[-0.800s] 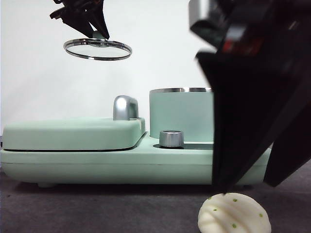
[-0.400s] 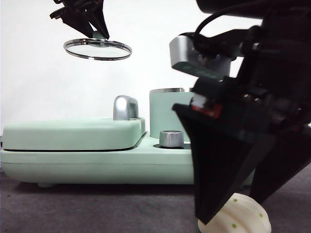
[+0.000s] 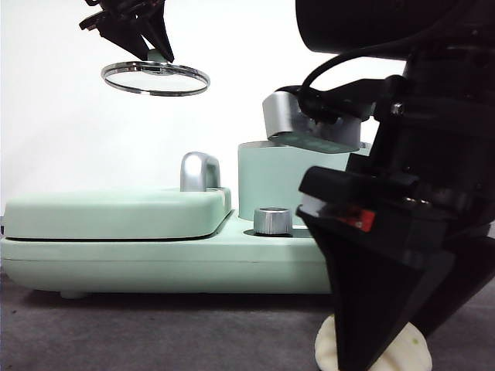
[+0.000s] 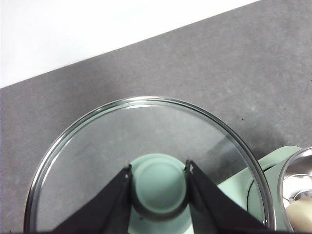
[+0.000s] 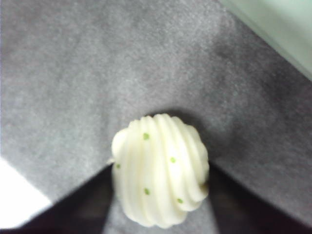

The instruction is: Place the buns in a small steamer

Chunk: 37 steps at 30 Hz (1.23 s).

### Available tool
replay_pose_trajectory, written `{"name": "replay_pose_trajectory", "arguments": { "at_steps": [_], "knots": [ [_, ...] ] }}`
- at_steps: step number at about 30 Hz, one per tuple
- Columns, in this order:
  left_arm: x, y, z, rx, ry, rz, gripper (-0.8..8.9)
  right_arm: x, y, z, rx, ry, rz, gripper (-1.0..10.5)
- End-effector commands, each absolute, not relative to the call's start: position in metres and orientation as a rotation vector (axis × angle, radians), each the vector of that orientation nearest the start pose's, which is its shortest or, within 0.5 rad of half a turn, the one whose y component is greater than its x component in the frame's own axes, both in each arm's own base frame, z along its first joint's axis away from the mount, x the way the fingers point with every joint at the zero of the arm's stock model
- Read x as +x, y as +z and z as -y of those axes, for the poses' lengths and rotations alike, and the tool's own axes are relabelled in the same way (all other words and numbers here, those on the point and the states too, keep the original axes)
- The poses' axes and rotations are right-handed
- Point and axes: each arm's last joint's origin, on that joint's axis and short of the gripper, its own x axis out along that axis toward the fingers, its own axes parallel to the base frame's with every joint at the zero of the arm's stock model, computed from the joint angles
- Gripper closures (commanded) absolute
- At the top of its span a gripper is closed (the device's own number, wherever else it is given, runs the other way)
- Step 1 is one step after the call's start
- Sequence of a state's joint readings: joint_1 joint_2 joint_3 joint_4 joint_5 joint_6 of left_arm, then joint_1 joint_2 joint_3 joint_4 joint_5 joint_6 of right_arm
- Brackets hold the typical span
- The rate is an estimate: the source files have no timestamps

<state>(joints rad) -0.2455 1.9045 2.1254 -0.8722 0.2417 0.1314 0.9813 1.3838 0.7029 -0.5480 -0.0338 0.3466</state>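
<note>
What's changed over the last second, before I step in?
The right gripper has come down over the ridged bun on the grey mat; its jaws now flank the bun, not visibly clamped. The left gripper still holds the glass lid high by its knob. The steamer pot stayed put, uncovered.

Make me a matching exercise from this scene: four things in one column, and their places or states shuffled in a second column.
1. glass lid
2. ridged bun
3. small steamer
4. silver dial

A. on the grey mat, between the right gripper jaws
B. on the appliance base, in front of the pot
C. held in the air by the left gripper
D. uncovered, on the base

Pairs: 1-C, 2-A, 3-D, 4-B
</note>
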Motion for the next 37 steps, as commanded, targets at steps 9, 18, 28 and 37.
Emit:
{"name": "replay_pose_trajectory", "arguments": {
  "at_steps": [9, 18, 28, 37],
  "knots": [
    [0.392, 0.423, 0.107, 0.134, -0.526, -0.555, 7.98, 0.134, 0.2, -0.207, -0.26, 0.679, -1.221, 8.3],
    [0.392, 0.423, 0.107, 0.133, -0.526, -0.556, 7.98, 0.158, 0.299, -0.208, -0.233, 0.667, -1.16, 8.3],
    [0.392, 0.422, 0.107, 0.133, -0.526, -0.557, 7.98, 0.243, 0.365, -0.189, -0.197, 0.558, -1.032, 8.3],
    [0.392, 0.422, 0.107, 0.131, -0.525, -0.559, 7.98, 0.311, 0.337, -0.189, -0.243, 0.435, -1.097, 8.3]
  ]
}}
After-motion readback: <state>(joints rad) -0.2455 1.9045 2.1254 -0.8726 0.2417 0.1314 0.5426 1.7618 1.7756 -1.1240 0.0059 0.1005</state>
